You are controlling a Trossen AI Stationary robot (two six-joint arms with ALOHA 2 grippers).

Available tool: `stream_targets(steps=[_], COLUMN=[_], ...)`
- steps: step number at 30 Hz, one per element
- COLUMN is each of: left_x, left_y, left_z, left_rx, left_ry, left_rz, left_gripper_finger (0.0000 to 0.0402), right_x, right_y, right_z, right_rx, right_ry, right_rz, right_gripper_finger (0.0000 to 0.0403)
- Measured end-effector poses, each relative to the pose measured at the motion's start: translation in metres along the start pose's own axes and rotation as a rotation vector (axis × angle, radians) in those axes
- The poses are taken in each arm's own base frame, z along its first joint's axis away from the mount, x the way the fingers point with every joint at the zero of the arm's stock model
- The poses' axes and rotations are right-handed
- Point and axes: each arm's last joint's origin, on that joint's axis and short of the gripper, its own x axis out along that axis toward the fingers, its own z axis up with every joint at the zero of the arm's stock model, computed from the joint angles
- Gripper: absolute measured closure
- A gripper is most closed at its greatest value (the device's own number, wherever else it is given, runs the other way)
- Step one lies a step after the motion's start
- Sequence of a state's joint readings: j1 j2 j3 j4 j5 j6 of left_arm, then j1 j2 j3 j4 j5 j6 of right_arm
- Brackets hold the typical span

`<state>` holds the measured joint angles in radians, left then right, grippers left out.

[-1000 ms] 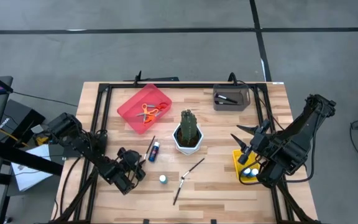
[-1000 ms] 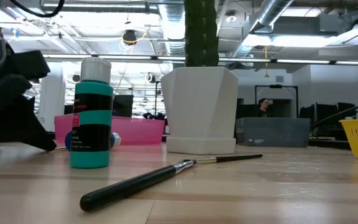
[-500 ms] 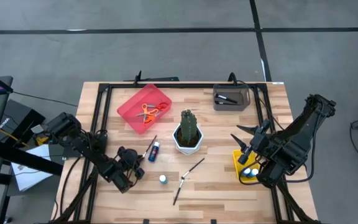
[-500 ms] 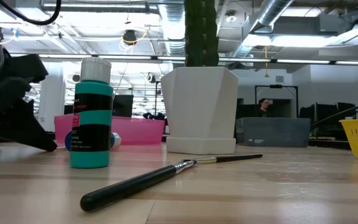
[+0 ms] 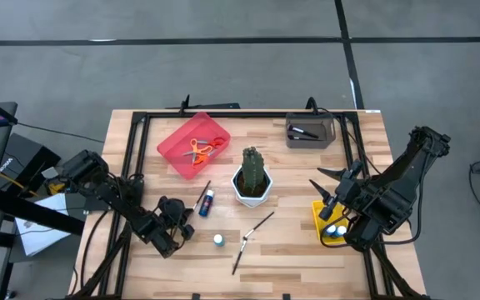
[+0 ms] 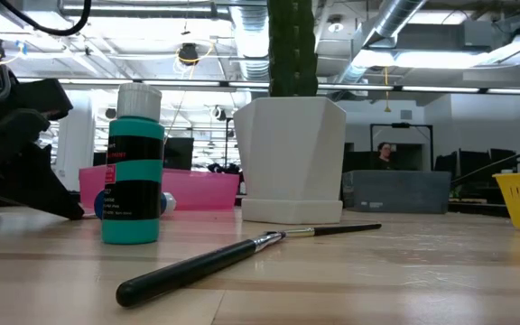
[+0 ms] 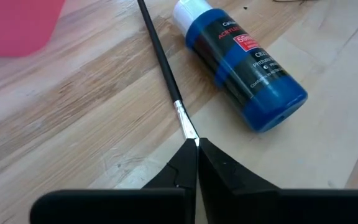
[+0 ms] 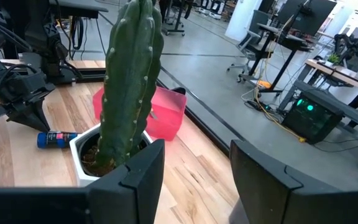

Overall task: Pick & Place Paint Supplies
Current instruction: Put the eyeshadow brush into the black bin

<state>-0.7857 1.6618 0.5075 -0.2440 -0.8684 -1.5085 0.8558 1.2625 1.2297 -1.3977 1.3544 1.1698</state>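
Observation:
A thin dark-handled paintbrush (image 7: 160, 56) lies on the wooden table beside a blue paint bottle (image 7: 247, 68) that rests on its side. My left gripper (image 7: 196, 144) is low at the table's near left, shut on that brush's bristle end. A teal bottle (image 5: 218, 240) stands upright nearby, and a second paintbrush (image 5: 252, 237) lies flat to its right. My right gripper (image 5: 327, 190) hangs open, raised over the yellow bin (image 5: 327, 227) at the right, with nothing between its fingers. Orange-handled scissors (image 5: 198, 150) lie in the red tray (image 5: 182, 133). My left gripper pinches the paintbrush's metal ferrule and bristle end (image 7: 190, 134) between its two fingertips. The fingers slant down from the table's near left and run in line with the brush. The brush lies flat on the table, its handle pointing away from the fingers.
A green cactus in a white pot (image 5: 252, 177) stands mid-table, just right of the blue bottle. A grey bin (image 5: 310, 132) holding a brush sits at the far right. The yellow bin holds bottles. A black frame (image 5: 223, 115) borders the table.
My left gripper has stayed in place at the brush's end, and in the low view its fingers have drawn together. The brush and the bottles lie where they were.

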Motion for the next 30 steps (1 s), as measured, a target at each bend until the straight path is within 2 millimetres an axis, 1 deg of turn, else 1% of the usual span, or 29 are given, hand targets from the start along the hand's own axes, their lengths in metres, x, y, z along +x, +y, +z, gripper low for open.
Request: stream_targets(steps=[6,14,21,30], left_x=[-0.014,-0.031,-0.036,-0.036], left_y=[-0.004,-0.005,-0.005,-0.005], left_z=[0.01,0.029,0.037,0.037], left_rx=[-0.029,-0.015,-0.011,0.008], left_ry=[0.046,-0.006,-0.04,-0.056], left_rz=[-0.08,-0.156,-0.177,-0.171], left_gripper_finger=[0.0401,0.0401,0.0401,0.0401], right_x=[0.0,0.0,0.0,0.0], right_y=[0.0,0.001,0.001,0.001], right_z=[0.0,0.0,0.0,0.0], right_rx=[0.007,0.007,0.007,0.007], right_ry=[0.0,0.0,0.0,0.0], right_rz=[0.001,0.002,0.002,0.002], right_gripper_finger=[0.0226,0.0226,0.0226,0.0226])
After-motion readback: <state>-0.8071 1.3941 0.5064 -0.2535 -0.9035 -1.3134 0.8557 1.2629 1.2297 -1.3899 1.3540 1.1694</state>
